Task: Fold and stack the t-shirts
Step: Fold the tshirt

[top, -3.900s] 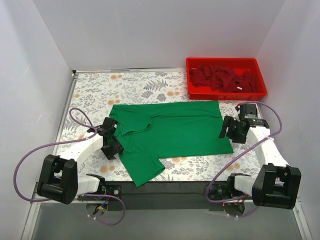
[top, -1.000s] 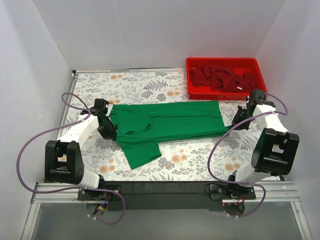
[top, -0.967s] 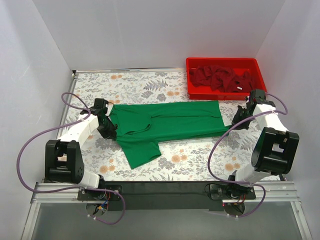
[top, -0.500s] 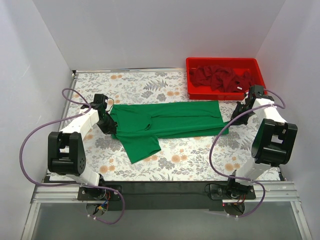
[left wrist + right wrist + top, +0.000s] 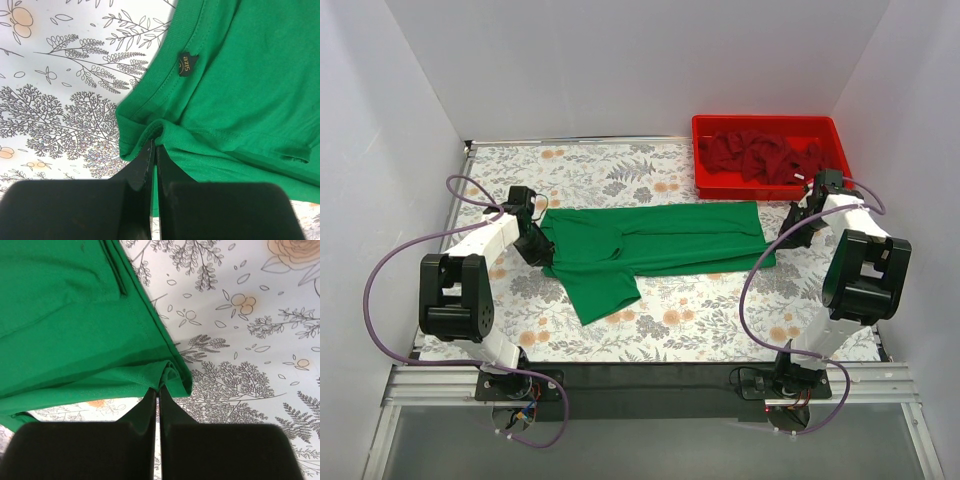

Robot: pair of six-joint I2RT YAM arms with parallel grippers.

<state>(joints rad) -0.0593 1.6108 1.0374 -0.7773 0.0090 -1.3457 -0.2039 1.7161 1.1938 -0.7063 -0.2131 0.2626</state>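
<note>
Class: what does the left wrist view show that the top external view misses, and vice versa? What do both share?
Left wrist only: the size label in the collar and the left fingers pinched shut on a fold. Top external only: the red bin of dark red t-shirts. Both: the green t-shirt on the floral table.

A shirt (image 5: 665,240) lies across the table (image 5: 720,320), the left gripper (image 5: 542,250) at its left end, the right gripper (image 5: 788,236) at its right. Far right, a bin (image 5: 770,121) holds more shirts (image 5: 760,155).
</note>
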